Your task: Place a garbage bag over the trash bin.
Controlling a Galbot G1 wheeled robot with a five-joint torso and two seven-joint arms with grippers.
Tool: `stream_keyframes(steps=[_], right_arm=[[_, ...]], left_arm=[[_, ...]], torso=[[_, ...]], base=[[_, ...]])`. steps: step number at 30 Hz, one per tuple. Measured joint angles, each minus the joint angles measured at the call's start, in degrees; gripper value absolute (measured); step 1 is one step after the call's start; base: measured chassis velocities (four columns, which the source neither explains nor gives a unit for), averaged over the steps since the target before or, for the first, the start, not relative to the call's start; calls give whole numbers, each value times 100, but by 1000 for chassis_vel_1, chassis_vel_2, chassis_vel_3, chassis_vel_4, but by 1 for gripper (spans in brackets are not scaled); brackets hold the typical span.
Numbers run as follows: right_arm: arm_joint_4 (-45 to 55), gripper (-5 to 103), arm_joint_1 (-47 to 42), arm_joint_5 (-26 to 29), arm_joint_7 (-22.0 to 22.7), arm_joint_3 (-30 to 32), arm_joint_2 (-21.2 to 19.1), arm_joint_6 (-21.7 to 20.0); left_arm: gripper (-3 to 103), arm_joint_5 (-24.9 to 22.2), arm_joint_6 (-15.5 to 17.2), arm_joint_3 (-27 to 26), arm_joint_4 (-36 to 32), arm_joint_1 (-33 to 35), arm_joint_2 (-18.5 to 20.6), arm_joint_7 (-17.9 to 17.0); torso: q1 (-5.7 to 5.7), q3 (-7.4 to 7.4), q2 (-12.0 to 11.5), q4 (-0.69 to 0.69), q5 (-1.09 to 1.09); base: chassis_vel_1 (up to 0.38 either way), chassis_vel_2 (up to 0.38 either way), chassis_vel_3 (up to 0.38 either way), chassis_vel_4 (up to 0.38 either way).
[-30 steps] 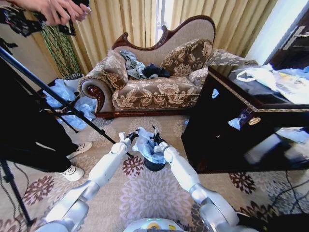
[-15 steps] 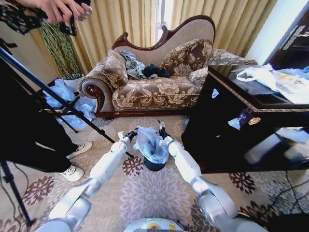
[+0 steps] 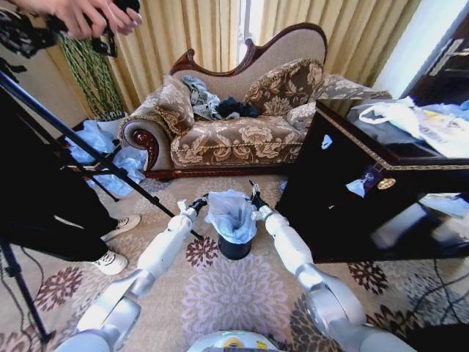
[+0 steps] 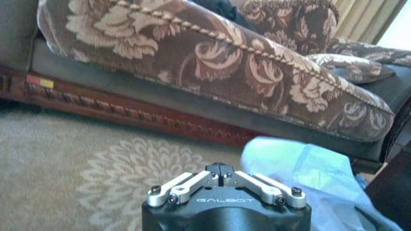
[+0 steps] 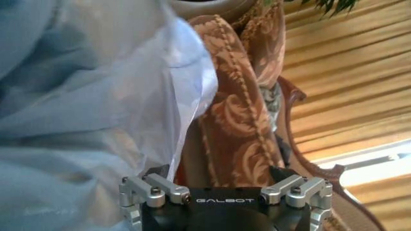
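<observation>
The small black trash bin (image 3: 234, 248) stands on the flowered carpet in front of the sofa. The pale blue garbage bag (image 3: 231, 213) sits in its mouth, its crinkled top spread wide above the rim. My left gripper (image 3: 199, 202) hangs just left of the bag, shut with nothing between its fingers; in the left wrist view it (image 4: 219, 166) is closed, with the bag (image 4: 301, 168) beside it. My right gripper (image 3: 256, 198) is at the bag's right edge and is open. In the right wrist view the bag (image 5: 83, 96) lies against one side of it.
The patterned sofa (image 3: 234, 132) stands behind the bin. A large glossy black cabinet (image 3: 352, 205) is close on the right, with a white plastic bag (image 3: 399, 114) on top. A tripod leg (image 3: 88, 150), a person's shoes (image 3: 117, 242) and a heap of blue plastic (image 3: 102, 150) are at the left.
My right gripper has moved out to the right, stretching the bag's mouth wide. The bag sits slightly higher on the bin. My left gripper has barely moved.
</observation>
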Motion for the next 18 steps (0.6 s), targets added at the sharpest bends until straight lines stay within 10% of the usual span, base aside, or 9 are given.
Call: stream_keyframes(steps=[10, 18], right_arm=[[26, 100, -231, 232, -123, 71, -93, 148], [448, 100, -414, 656, -338, -43, -300, 109]], left_arm=[[0, 29, -28, 43, 51, 87, -56, 21], [0, 49, 296, -72, -1255, 670, 481, -225]], torso=[[0, -1, 0, 1, -1], [0, 0, 0, 1, -1]], base=[[0, 0, 0, 0], [0, 0, 0, 0]])
